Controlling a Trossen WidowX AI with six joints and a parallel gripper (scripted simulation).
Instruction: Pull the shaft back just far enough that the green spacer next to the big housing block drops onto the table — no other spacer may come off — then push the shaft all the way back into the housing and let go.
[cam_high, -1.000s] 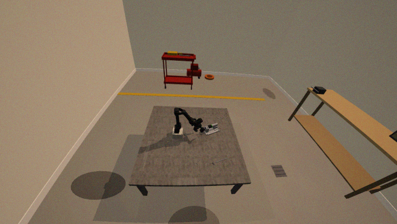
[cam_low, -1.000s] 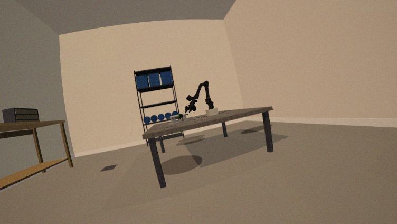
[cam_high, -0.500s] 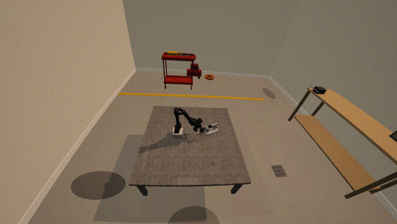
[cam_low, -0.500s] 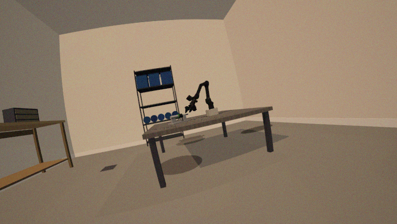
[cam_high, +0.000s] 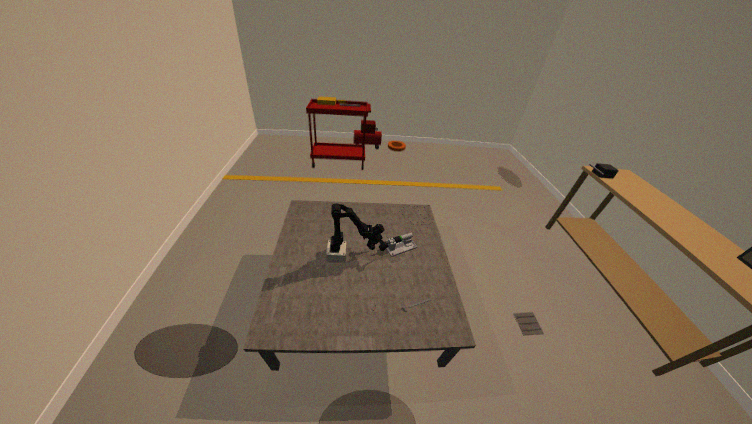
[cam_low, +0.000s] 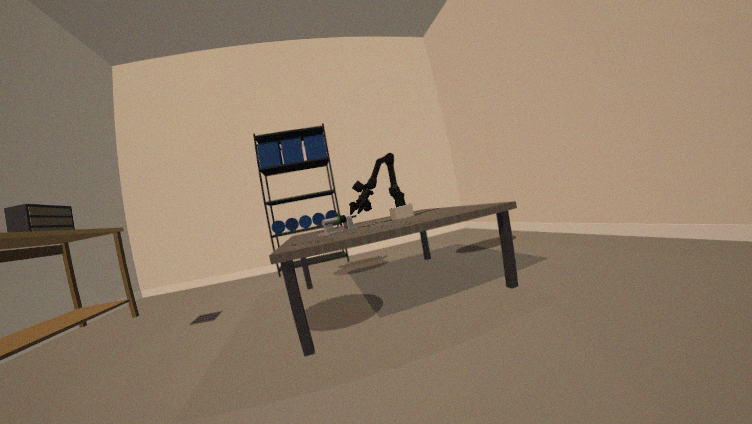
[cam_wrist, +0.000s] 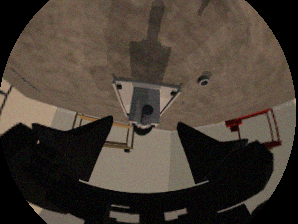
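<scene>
My gripper (cam_high: 383, 245) (cam_low: 353, 212) (cam_wrist: 145, 121) is open and empty, with its fingers apart in front of the near end of the fixture. The pale fixture plate (cam_high: 402, 251) lies on the table. The light housing block (cam_high: 407, 237) (cam_low: 330, 222) stands at its far end. A thin green spacer (cam_high: 401, 238) (cam_low: 339, 217) shows beside the housing, with dark parts on the side towards the gripper. In the wrist view a grey support block (cam_wrist: 142, 96) faces the camera, with a dark round shaft end (cam_wrist: 147, 109) in front of it. The rest of the shaft is hidden.
A small dark ring-like part (cam_wrist: 203, 80) lies on the table right of the fixture in the wrist view. A thin rod-like tool (cam_high: 418, 303) lies towards the table's front edge. The arm's white base (cam_high: 336, 254) (cam_low: 401, 212) stands on the table.
</scene>
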